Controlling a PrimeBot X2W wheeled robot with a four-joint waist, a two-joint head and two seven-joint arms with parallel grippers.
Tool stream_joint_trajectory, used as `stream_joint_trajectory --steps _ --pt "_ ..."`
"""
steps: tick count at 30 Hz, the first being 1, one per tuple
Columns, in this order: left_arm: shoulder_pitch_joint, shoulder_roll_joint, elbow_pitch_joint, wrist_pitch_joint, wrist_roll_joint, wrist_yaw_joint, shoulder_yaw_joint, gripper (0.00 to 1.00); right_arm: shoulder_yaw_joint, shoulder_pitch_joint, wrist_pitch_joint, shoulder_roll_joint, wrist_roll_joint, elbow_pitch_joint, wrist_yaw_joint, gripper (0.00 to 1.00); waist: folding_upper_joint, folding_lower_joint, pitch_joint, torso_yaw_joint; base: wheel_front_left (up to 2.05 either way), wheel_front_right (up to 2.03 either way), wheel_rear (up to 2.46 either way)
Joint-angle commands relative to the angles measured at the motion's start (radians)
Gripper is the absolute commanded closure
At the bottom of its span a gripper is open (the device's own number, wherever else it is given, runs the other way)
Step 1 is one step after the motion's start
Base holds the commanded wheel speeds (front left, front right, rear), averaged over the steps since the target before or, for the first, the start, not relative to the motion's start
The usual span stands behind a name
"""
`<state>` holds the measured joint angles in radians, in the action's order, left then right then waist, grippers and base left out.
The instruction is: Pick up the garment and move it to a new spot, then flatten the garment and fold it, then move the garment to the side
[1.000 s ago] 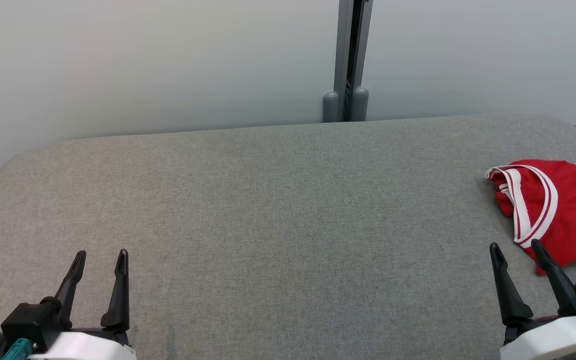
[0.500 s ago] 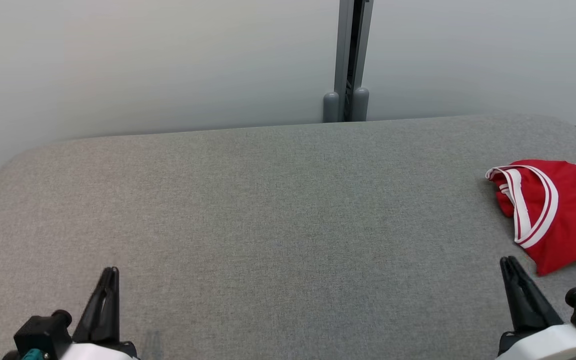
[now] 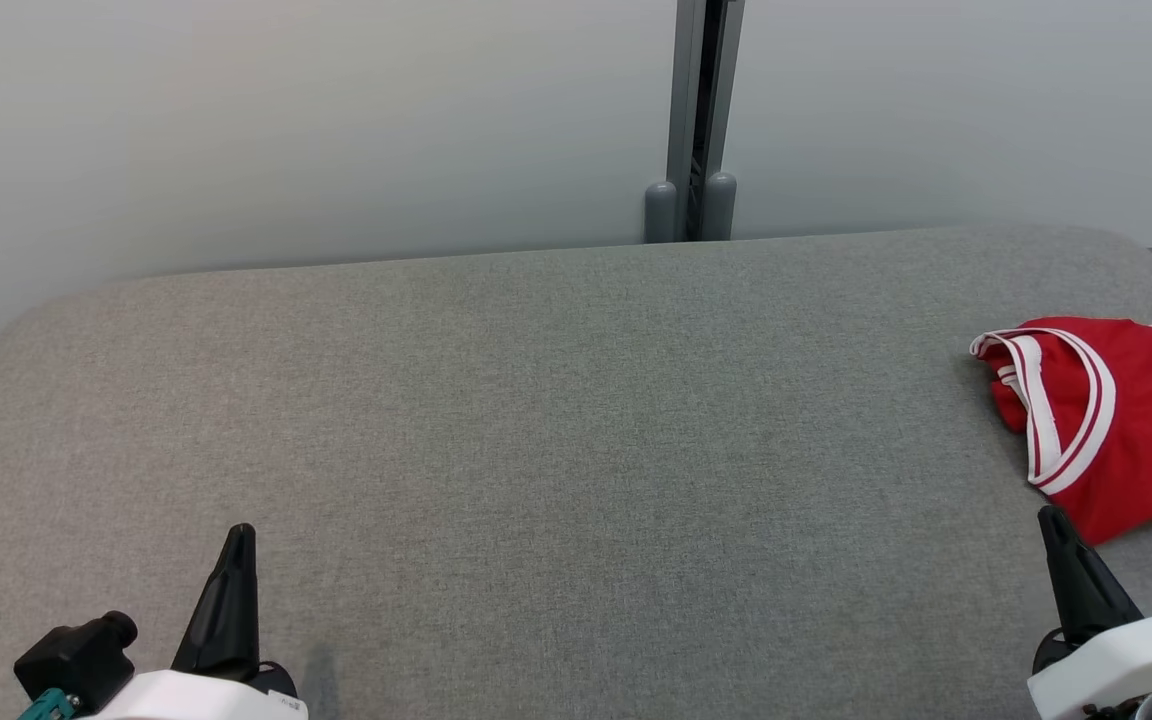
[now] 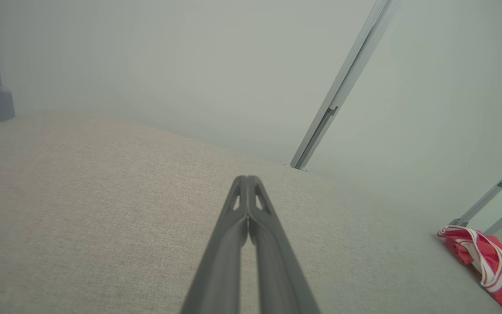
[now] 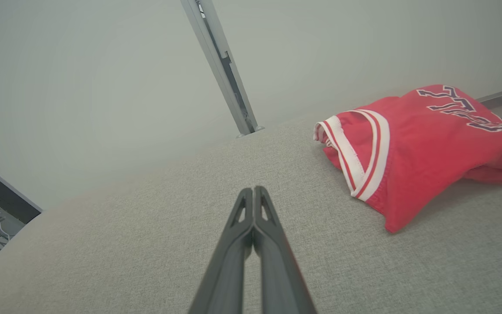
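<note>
Just ahead of the right gripper (image 3: 1049, 518), toward its outer side, a red jersey (image 3: 1121, 430) lies bunched at the right edge of the table (image 3: 576, 400), clear of the fingers. Right gripper clenched, empty. Left gripper (image 3: 239, 535) clenched too, empty, with the jersey well off to its right. Progress unclear: a jersey at the side fits either a folded garment already set aside or one waiting for pickup. Fold looks loose, striped trim uppermost. Its outer part is cut off by the head view's edge, the lettering only partly legible, lower layers hidden.
</note>
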<state>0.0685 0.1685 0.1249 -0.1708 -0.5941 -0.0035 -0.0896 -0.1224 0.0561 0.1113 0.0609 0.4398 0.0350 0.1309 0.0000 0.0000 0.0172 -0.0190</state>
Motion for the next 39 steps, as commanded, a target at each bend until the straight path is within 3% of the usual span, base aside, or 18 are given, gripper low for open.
stream_joint_trajectory --steps 1,16,39 --pt "-0.038 0.004 -0.005 -0.007 -0.043 -0.009 -0.002 1.0 -0.018 -0.038 0.013 0.01 0.043 0.002 0.0 1.0 0.0 0.0 0.0 0.0 0.0 0.0 0.0" --pt "-0.091 -0.022 0.038 -0.027 -0.272 -0.036 -0.035 1.0 -0.091 -0.115 0.091 0.016 0.272 0.095 0.0 1.0 0.0 0.0 -0.004 0.003 0.0 0.0 0.0" --pt "-0.145 -0.052 0.079 -0.049 -0.526 -0.067 -0.07 1.0 -0.168 -0.2 0.176 0.025 0.534 0.201 0.0 1.0 0.0 0.0 -0.008 0.006 0.0 0.0 0.0"
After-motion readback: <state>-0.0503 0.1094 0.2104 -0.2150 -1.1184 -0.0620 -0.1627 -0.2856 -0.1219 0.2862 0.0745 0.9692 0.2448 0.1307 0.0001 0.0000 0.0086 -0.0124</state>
